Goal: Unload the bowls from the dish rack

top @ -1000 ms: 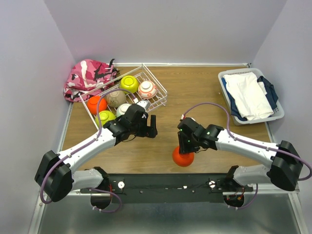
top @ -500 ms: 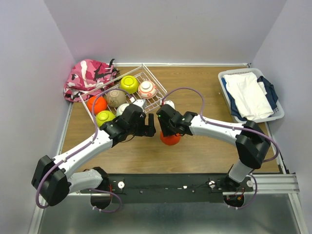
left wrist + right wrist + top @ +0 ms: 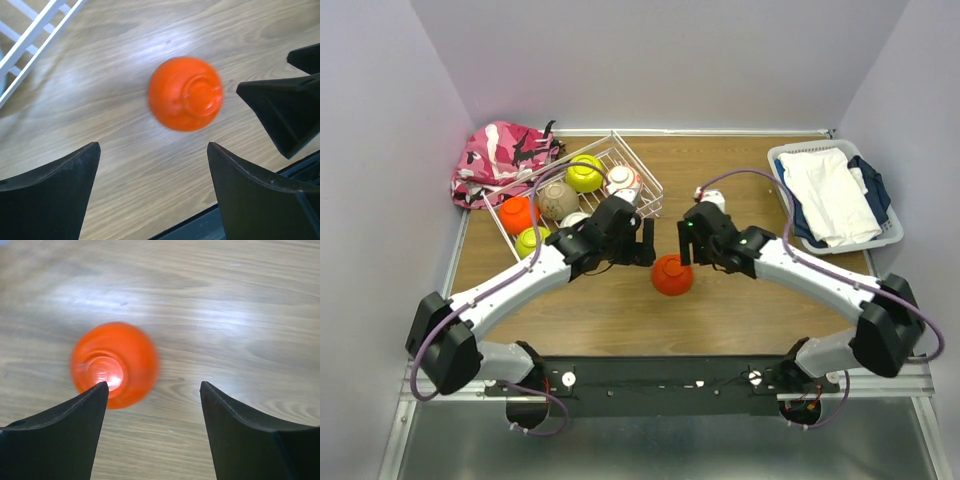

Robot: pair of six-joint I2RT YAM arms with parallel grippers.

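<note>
Bowls in the dish rack, orange bowl loose on the table, left fingers and right fingers apart, empty

1. I count two orange bowls: one near, on the table, and one far left in the rack.
2. Two lime-green bowls.
3. One tan bowl, one red-patterned bowl, one pale bowl.
4. One dish rack, one clothes basket, one pink bag.
5. Two robot arms.
</note>
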